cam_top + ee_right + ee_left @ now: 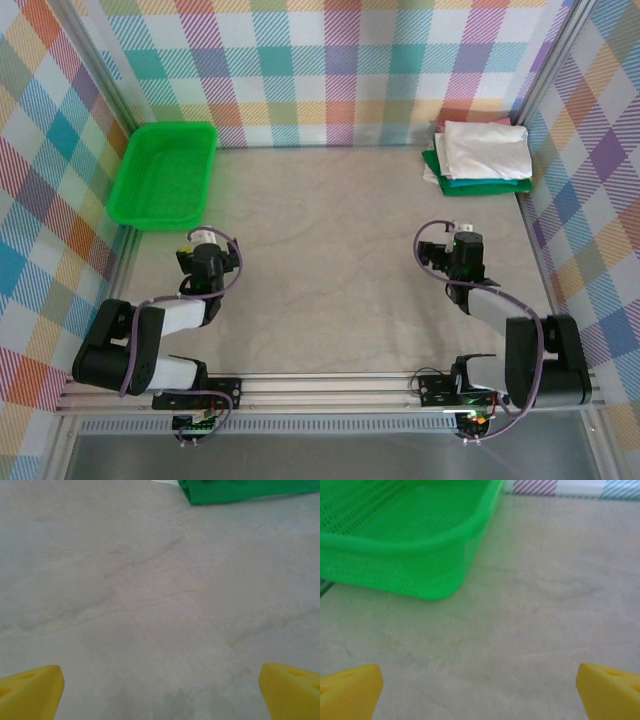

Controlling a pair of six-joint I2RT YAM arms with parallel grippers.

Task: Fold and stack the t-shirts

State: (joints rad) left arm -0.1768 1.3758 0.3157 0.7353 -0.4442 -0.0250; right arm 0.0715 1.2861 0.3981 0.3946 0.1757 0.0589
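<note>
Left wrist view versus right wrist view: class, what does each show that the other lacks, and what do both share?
Left wrist, not right wrist: the green tray at the upper left, and a strip of striped wall beyond the table. Right wrist, not left wrist: the edge of a green t-shirt at the top. Shared: the pale table surface, and each view's own open claw, left claw and right claw, yellow fingertips wide apart.

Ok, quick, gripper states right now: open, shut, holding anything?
The left gripper is open, holding nothing.
The right gripper is open, holding nothing.
</note>
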